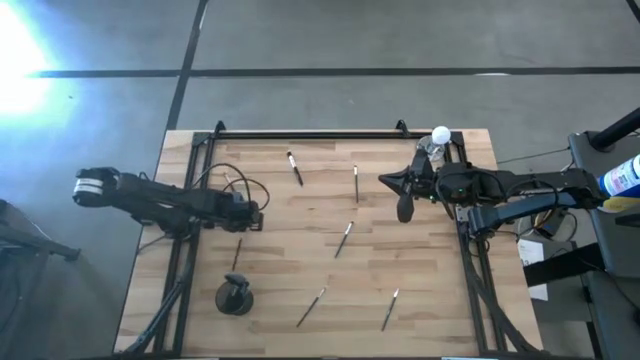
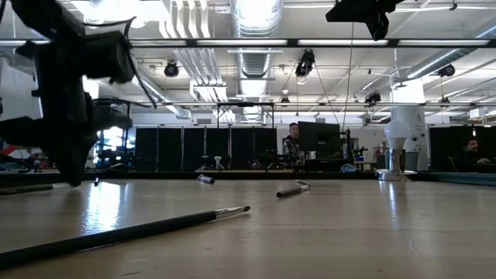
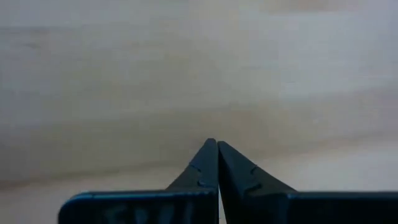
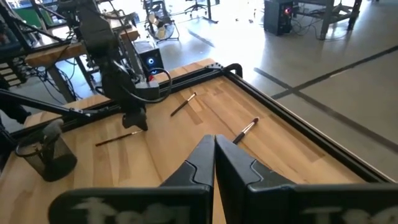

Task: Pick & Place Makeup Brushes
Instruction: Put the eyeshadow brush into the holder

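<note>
No text, label, brand, number or sign can be read in any of the views. Pale raised marks run along the base of the right tool (image 4: 214,146) in its wrist view, but they are too blurred to make out.

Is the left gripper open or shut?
Shut: the left gripper fingertips meet in the wrist view, with nothing visible between them.
</note>
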Tool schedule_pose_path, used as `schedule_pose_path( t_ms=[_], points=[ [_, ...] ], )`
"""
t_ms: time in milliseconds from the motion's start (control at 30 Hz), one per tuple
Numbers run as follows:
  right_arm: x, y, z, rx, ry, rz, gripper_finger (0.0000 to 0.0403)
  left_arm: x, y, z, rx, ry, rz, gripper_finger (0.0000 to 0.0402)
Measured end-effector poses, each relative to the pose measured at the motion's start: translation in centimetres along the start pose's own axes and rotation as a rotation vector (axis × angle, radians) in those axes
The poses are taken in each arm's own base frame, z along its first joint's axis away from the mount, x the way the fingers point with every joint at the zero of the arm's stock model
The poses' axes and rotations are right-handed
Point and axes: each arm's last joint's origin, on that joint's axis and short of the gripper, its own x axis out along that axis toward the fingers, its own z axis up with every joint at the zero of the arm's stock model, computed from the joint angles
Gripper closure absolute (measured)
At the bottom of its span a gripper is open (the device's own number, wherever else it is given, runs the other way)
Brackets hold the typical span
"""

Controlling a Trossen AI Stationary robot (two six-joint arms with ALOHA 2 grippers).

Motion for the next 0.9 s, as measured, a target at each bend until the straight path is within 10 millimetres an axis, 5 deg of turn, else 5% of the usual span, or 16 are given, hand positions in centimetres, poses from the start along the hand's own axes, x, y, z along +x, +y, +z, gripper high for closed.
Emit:
schedule_pose_path(
  t_ms=[300, 500, 900],
  points=[
    [0.0, 0.0, 0.0, -0.014, 0.0, 0.002, 0.0394, -6.0, -4.8, 0.1, 0.172, -0.228, -0.224, 0.0401],
    [0.0, 0.0, 0.0, -0.006, 0.0, 0.002, 0.0394, -10.6, -7.0, -2.9, 0.378, -0.351, -0.378, 0.0401],
    [0.0, 0.0, 0.0, 0.039, -0.008, -0.009, 0.0394, -15.3, -4.9, -10.1, 0.532, -0.335, -0.551, 0.0401]
  ],
)
